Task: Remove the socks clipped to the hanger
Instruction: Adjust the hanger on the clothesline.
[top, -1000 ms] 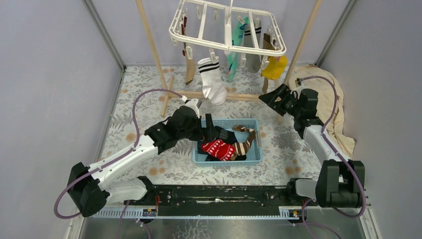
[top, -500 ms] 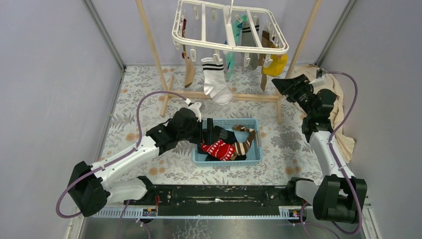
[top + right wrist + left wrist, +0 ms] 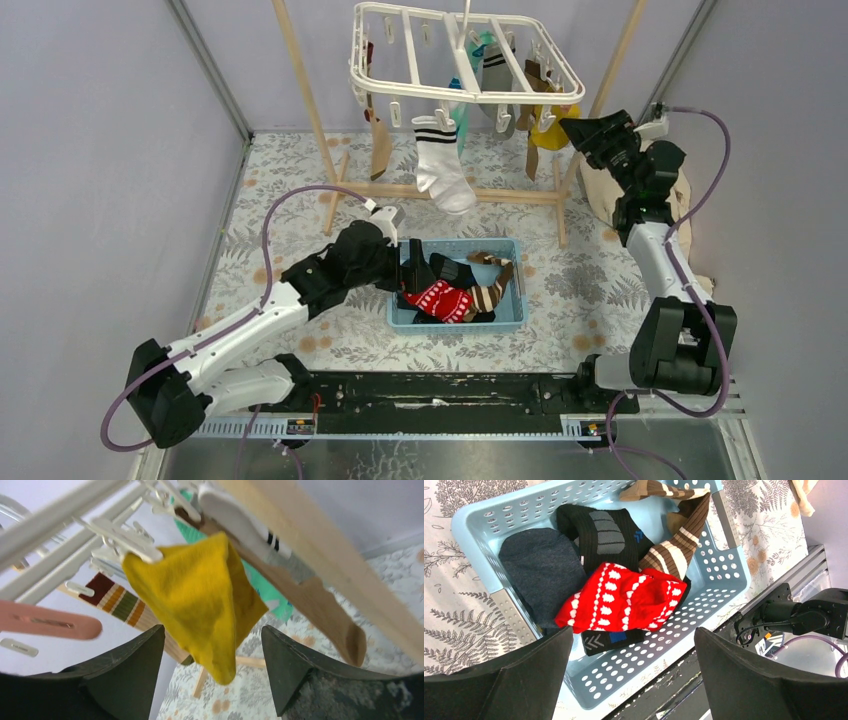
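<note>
right wrist, creased yellow sock (image 3: 200, 595) clipped to hanger (image 3: 60, 515), right pincer (image 3: 212, 632), left pincer (image 3: 634, 635) released

Light blue perforated basket (image 3: 455, 324) sits mid-table on a grey fern-print cover (image 3: 278, 160). Behind it on the far side there's a pale wooden rack (image 3: 500, 196), with a beige cloth (image 3: 597, 195) bunched up far right by its leg. A black rail (image 3: 440, 392) runs along the near edge.

White hanger (image 3: 466, 70) hangs tilted, several socks (image 3: 440, 165) clipped beneath it
</note>
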Motion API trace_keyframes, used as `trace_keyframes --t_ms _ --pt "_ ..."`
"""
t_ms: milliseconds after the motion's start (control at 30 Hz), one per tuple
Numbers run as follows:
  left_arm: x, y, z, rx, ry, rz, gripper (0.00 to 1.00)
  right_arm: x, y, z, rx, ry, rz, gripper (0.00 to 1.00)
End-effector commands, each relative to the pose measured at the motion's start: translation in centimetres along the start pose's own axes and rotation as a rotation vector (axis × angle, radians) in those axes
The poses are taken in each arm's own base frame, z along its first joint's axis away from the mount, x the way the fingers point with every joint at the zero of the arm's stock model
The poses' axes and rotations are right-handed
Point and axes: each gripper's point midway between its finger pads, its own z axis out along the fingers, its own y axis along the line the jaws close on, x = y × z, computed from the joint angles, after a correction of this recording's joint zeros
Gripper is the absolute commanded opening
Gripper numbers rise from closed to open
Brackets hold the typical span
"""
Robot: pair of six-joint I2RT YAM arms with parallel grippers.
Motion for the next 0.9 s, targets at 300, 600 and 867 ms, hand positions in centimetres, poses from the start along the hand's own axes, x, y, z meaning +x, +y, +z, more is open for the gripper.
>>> trace_keyframes --t_ms 300,600,867 --pt "-0.8 -0.5 0.6 0.029 -0.040 -0.024 0.99 -4.6 2.5 3.7 -0.262 -0.054 0.034 0.64" --pt "-1.9 -2.0 -0.2 0.074 -0.065 -0.049 0.99 -3.1 4.1 2.5 -0.347 0.006 0.056 0.52" --pt "-2.6 -3.1 -0.7 0.092 -0.085 -0.056 0.99 -2.9 5.6 1.8 -0.390 0.016 0.072 0.35"
